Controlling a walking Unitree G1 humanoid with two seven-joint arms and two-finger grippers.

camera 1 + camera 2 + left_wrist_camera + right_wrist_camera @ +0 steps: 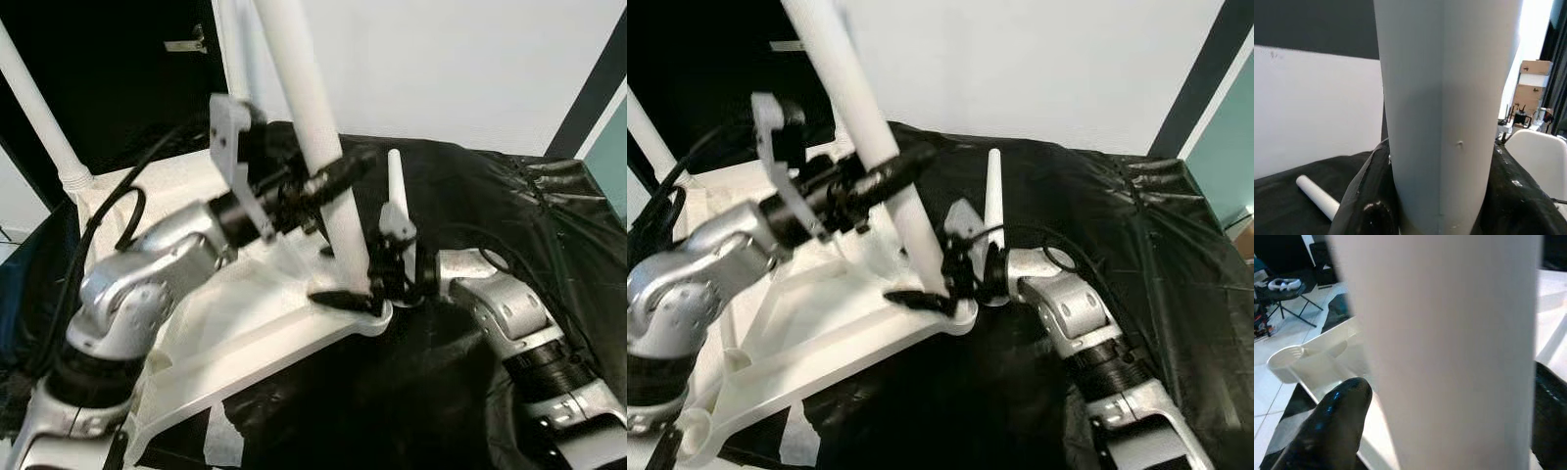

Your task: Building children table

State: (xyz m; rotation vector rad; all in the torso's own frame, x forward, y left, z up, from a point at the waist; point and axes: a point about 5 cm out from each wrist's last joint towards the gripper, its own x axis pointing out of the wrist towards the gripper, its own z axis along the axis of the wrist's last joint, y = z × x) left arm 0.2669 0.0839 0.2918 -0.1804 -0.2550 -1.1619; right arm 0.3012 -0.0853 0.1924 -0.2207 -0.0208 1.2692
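Observation:
The white tabletop (245, 333) lies upside down on a black cloth. At its near right corner stands a white table leg (323, 157), tilted to the left. My left gripper (328, 176) is shut on the leg at mid-height. My right gripper (362, 286) is open around it just above the corner socket. The leg (1449, 112) shows close up between the left fingers (1366, 205). In the right wrist view the leg (1449, 352) sits beside one black finger (1332, 426). A loose white leg (994, 196) lies on the cloth behind the right gripper.
Two more white legs (39, 108) (232, 49) rise from the tabletop's far corners. The black cloth (529, 215) spreads to the right. A strip of white tape (223, 436) is stuck near the front. Cardboard boxes (1535, 73) and a white chair (1537, 147) stand beyond.

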